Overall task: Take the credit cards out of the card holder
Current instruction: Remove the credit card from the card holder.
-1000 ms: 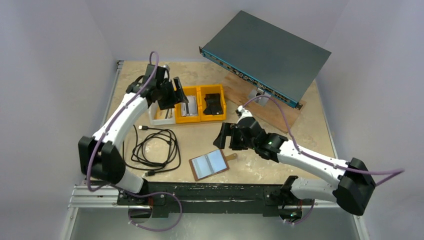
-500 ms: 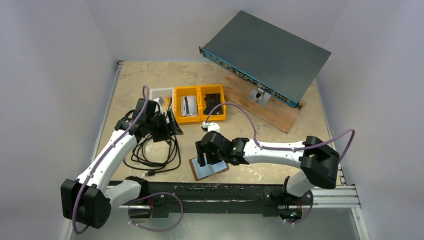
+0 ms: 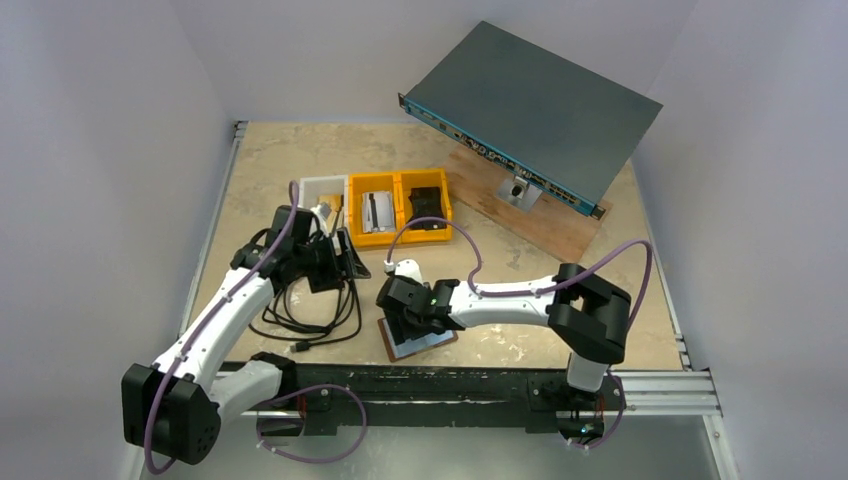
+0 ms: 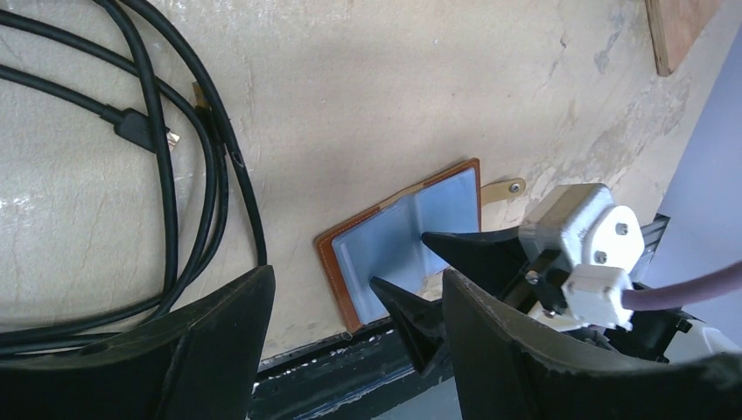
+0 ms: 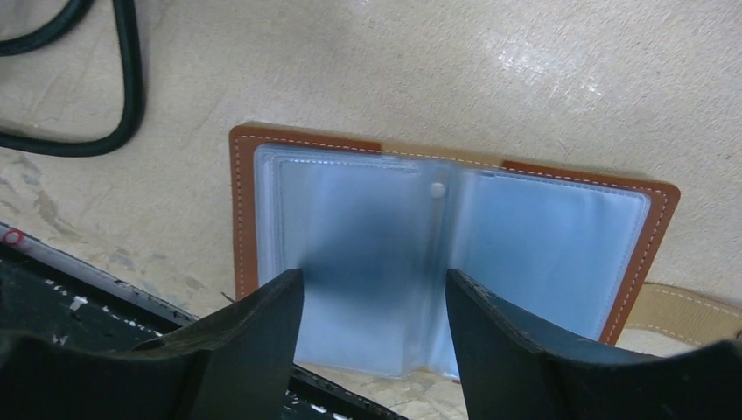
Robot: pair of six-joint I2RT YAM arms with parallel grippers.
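Brown leather card holder (image 5: 542,232) is lying opened flat on the beige table (image 3: 280,150), right by the near edge, with its shiny silvery-blue clear pockets facing up. A tan strap tab (image 5: 687,308) pokes out from one end.

The right gripper (image 5: 374,282) hangs right over it, pointing down. Its two black fingers are spread apart with nothing pinched between them, and the tips sit over the pockets near the fold. Can't really tell whether the tips are touching the plastic or just above it. Also can't make out any credit cards in those pockets, since the plastic is too glossy and blurry from the wrist view.

The left gripper (image 3: 350,262) is off to the left, over the coiled black cable (image 3: 305,305). Its jaws are wide apart too, holding nothing.

Further back there's a pair of yellow bins (image 3: 400,238) with a white bin (image 3: 322,183) next to them. One yellow bin has a chunky black thing in it, and the other has something pale grey that's too small to identify. Behind those, a dark network switch (image 3: 540,95) sits tilted on a wooden board (image 3: 560,235).
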